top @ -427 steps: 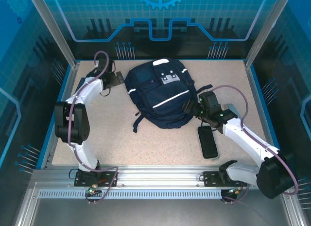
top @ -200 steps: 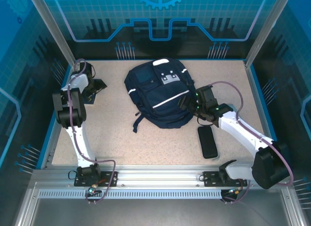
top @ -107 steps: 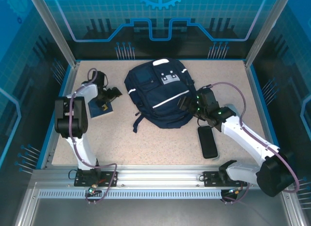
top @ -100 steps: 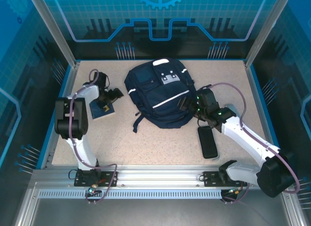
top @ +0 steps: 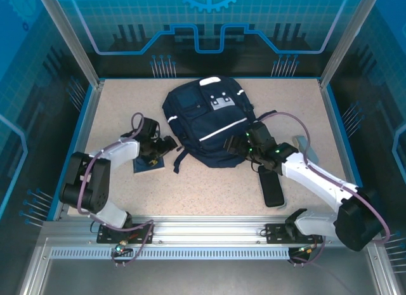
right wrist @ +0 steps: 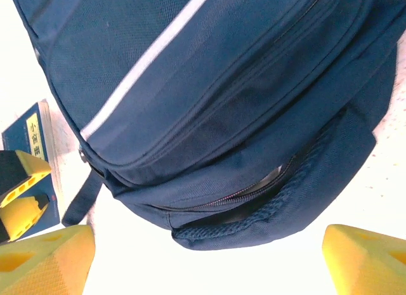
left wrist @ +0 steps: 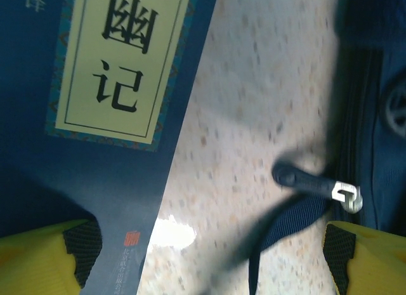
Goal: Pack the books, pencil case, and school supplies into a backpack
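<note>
The navy backpack (top: pixel 209 120) lies flat in the middle of the table, and its side zipper (right wrist: pixel 273 181) gapes a little. A navy book with a yellow label (top: pixel 146 163) lies flat on the table left of the backpack's loose strap (top: pixel 179 160). My left gripper (top: pixel 165 147) hovers open over the gap between book (left wrist: pixel 120 60) and strap (left wrist: pixel 298 219), one yellow finger (left wrist: pixel 38 260) above the book. My right gripper (top: pixel 244 143) stands open at the backpack's near right edge (right wrist: pixel 254 225), with nothing between its fingers. A black oblong pencil case (top: pixel 271 184) lies under the right arm.
A blue raised rim (top: pixel 85 133) and metal posts bound the table. The black zipper pull (left wrist: pixel 298 178) of the backpack rests on the bare table beside the strap. Open tabletop lies in front of the backpack and at the back left.
My left arm swung from the back left corner toward the front. The navy book has come with it and now lies nearer the backpack's strap. My right gripper edged left along the backpack.
</note>
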`<state>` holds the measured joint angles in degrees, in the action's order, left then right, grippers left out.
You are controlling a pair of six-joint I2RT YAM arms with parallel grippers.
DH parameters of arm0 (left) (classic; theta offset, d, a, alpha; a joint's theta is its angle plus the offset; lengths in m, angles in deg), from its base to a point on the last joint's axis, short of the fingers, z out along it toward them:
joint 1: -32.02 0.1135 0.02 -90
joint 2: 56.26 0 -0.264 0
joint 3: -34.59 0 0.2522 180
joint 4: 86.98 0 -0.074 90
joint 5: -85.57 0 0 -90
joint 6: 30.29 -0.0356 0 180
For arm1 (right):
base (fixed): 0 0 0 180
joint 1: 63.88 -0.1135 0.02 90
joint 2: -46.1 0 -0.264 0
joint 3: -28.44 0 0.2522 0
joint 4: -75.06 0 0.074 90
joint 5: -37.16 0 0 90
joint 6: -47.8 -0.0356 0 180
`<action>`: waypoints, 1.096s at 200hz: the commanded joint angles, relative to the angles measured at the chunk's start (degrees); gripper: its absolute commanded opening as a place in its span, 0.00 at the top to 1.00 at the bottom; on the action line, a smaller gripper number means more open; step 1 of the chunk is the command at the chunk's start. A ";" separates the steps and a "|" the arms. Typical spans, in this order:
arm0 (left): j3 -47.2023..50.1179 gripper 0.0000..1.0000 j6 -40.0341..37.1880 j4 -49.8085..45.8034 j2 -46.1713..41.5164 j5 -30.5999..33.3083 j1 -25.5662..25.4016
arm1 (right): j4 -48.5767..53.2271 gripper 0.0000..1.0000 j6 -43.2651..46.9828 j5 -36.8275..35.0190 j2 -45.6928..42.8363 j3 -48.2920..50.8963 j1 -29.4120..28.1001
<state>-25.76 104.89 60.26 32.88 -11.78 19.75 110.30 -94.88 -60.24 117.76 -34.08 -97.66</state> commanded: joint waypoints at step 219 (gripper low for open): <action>1.56 0.18 -7.30 -9.17 -4.75 2.55 17.28 | 11.36 0.50 8.28 9.82 60.02 -59.68 -20.08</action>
<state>-26.24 98.23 48.80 26.48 -8.59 36.47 116.50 -87.69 -53.62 173.58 -87.89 -117.13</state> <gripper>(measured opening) 0.840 0.522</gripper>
